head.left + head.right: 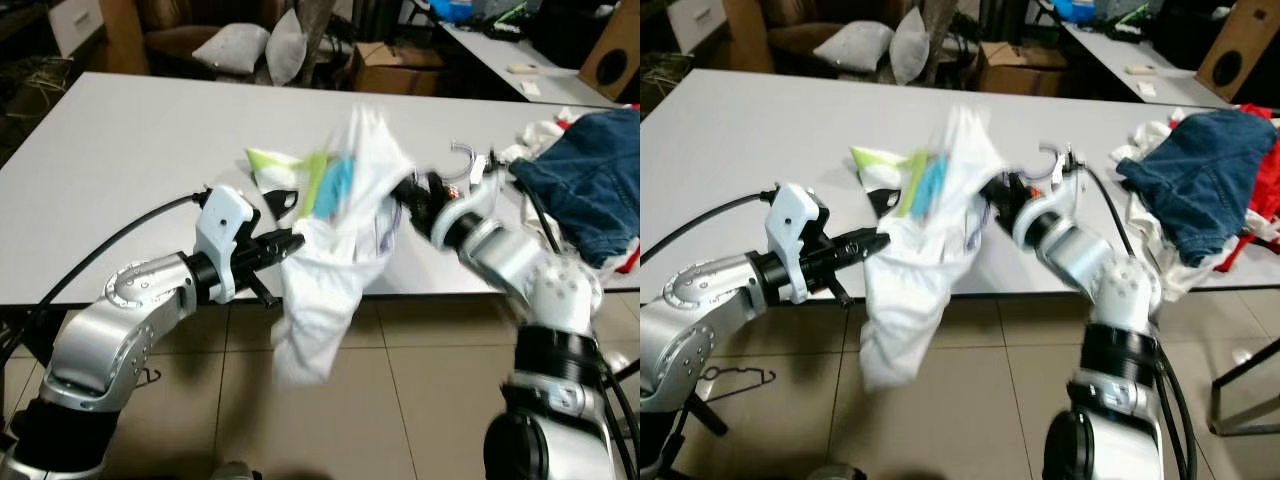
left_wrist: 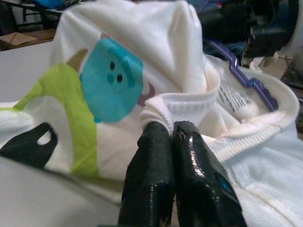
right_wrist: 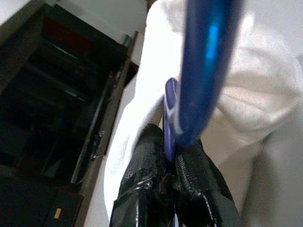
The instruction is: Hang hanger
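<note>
Both grippers hold a white T-shirt and its hanger above the desk's front edge.

The left gripper (image 2: 165,137) is clenched on the ribbed collar of the white T-shirt (image 1: 330,260), its two black fingers (image 2: 151,175) pressed together. The garment carries a green and turquoise cartoon print and droops below the front edge of the desk (image 1: 130,160) toward the tiled floor (image 1: 430,400). The right gripper (image 3: 171,163) is clamped on the blue hanger (image 3: 203,71), which passes through the collar; the hanger's hook (image 1: 462,152) rises beside the right wrist. A pile of clothes topped with blue jeans (image 1: 580,190) lies at the desk's right end, well apart.
</note>
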`<state>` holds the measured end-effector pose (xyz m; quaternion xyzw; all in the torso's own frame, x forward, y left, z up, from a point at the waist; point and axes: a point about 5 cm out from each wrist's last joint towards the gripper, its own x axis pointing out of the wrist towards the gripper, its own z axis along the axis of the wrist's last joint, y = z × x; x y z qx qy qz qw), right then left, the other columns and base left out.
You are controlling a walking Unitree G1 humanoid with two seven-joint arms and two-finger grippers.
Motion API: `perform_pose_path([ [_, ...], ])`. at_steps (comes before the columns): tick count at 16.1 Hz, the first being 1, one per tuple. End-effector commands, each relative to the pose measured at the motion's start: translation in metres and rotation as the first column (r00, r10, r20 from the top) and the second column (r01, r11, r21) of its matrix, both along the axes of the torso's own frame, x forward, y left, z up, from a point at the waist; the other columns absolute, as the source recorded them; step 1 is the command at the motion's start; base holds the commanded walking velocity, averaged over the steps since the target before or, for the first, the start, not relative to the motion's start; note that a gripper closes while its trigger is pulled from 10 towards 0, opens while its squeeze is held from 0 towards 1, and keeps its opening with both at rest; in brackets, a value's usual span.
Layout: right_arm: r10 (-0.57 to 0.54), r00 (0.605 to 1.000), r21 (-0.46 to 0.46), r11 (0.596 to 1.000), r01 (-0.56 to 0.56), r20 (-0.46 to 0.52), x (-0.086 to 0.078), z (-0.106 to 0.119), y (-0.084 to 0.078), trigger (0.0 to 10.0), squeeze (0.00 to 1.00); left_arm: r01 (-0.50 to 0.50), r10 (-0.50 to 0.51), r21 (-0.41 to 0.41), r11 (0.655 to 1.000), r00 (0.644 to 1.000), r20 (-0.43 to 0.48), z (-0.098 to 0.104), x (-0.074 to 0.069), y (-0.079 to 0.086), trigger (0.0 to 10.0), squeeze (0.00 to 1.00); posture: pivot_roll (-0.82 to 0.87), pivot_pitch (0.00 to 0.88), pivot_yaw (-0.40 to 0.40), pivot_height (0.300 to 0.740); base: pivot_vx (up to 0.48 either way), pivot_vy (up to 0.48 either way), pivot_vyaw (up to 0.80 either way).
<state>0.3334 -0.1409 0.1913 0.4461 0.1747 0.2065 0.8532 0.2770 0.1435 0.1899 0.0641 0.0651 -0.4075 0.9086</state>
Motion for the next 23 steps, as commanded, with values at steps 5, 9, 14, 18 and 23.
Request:
perform_pose_path([
  [5,-0.036,0.999,-0.099,0.994,0.04,0.036,-0.029,0.011,-0.013,10.0,0.0,-0.095,0.092,-0.129,0.987,0.995,-0.03,-0.008,-0.01,0.007,10.0,1.0,0.04,0.0,-0.054,0.74,0.0,0.0,0.0],
  [9,-0.023,0.999,-0.153,0.988,0.03,0.045,-0.043,0.011,-0.014,10.0,0.0,-0.168,0.165,-0.165,0.972,0.986,-0.03,-0.004,-0.014,0.018,10.0,1.0,0.04,0.0,-0.047,0.74,0.0,0.0,0.0],
  [14,0.161,0.987,-0.457,0.88,-0.129,0.031,-0.087,-0.001,-0.013,10.0,0.0,-0.355,0.35,-0.097,0.93,0.935,-0.066,-0.014,-0.048,0.04,10.0,1.0,0.05,0.0,-0.051,0.74,0.0,0.0,0.28],
  [18,0.315,0.947,-0.643,0.711,-0.284,-0.07,-0.115,-0.014,-0.008,10.0,0.0,-0.319,0.312,-0.045,0.947,0.943,-0.119,-0.027,-0.079,0.027,10.0,1.0,0.06,0.031,-0.071,0.74,0.0,0.0,0.8],
  [23,0.482,0.871,-0.664,0.62,-0.418,-0.097,-0.128,-0.015,-0.002,10.0,0.0,-0.386,0.387,0.041,0.922,0.905,-0.177,-0.033,-0.118,0.033,10.0,0.98,0.13,0.08,-0.131,0.74,0.0,0.0,0.8],
])
